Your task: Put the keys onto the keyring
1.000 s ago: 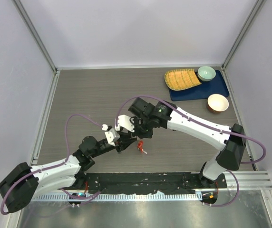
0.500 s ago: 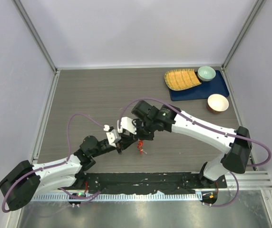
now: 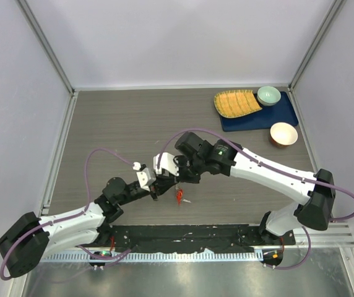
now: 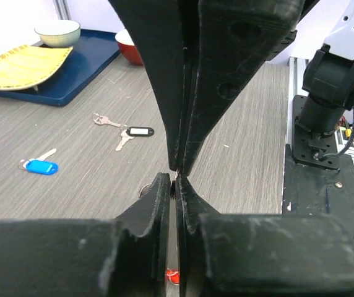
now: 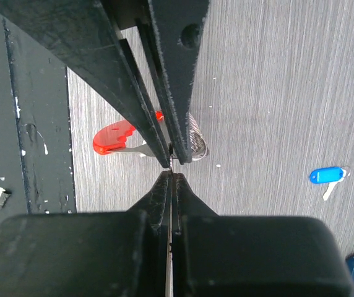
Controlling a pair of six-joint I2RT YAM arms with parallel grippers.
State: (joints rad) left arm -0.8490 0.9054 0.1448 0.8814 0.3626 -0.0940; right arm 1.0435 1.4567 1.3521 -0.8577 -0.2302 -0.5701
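My left gripper [image 3: 163,187] and right gripper [image 3: 174,181] meet tip to tip well above the table's middle. Each is shut on a thin silvery wire of the keyring [image 5: 193,142], whose coiled loop shows beside the left fingers [image 5: 164,117]. A red oblong piece [image 5: 112,137] with a silvery blade hangs below them; I cannot tell whether it is the fob or the red-headed key. On the table lie a blue-headed key [image 4: 39,166], a black-headed key [image 4: 137,131] and a plain silver key [image 4: 106,120]. The top view hides these under the right arm.
A blue tray [image 3: 260,119] at the back right carries a yellow woven plate [image 3: 236,103] and a pale green bowl [image 3: 268,95]. An orange bowl [image 3: 283,133] stands beside it. A black mat [image 3: 183,235] runs along the near edge by the arm bases.
Both grippers have stayed nearly in place, still tip to tip, and the red piece has stayed with them. The right arm's elbow has swung to the right.
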